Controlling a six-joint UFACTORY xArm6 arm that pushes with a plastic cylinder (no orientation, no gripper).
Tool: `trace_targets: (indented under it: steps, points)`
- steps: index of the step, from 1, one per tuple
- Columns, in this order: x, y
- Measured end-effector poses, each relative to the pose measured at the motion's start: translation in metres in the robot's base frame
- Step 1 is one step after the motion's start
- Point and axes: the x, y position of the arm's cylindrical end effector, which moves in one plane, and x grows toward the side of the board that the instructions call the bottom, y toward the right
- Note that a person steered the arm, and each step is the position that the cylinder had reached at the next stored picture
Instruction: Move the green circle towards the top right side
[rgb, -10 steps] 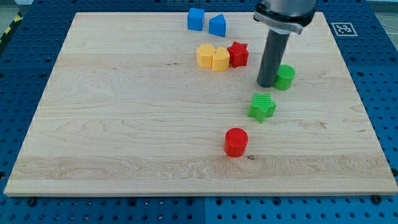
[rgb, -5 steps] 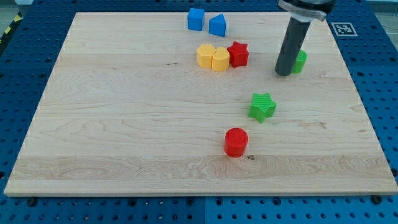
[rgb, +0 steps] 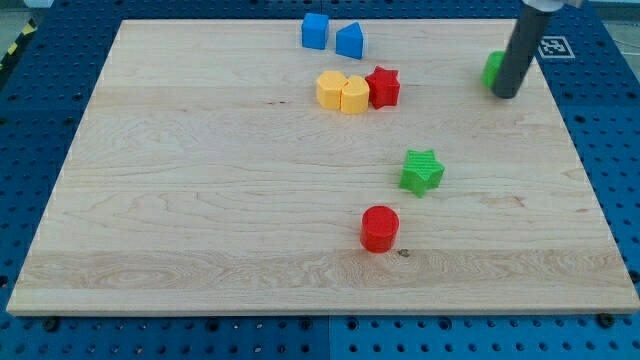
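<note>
The green circle (rgb: 492, 68) sits near the board's top right, mostly hidden behind my dark rod; only its left side shows. My tip (rgb: 507, 95) rests on the board just at the circle's lower right, touching or nearly touching it. The rod rises out of the view's top.
A green star (rgb: 421, 171) and a red circle (rgb: 380, 228) lie right of the board's middle. Two yellow blocks (rgb: 340, 92) and a red star (rgb: 383, 86) cluster at top centre, below two blue blocks (rgb: 332, 36). The wooden board's right edge (rgb: 560, 110) is close to the tip.
My tip has slid up and to the right, and the green circle has moved with it towards the board's top right. The other blocks have not moved.
</note>
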Motion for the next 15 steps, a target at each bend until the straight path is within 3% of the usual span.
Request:
trace_targets:
  steps: [2,3,4,6,10,13,15]
  points:
    - [0.000,0.013]
    - [-0.007,-0.009]
    - [-0.039,-0.015]
    - [-0.062,-0.015]
    - [-0.071,-0.040]
    - [-0.082,-0.022]
    - [-0.071,-0.034]
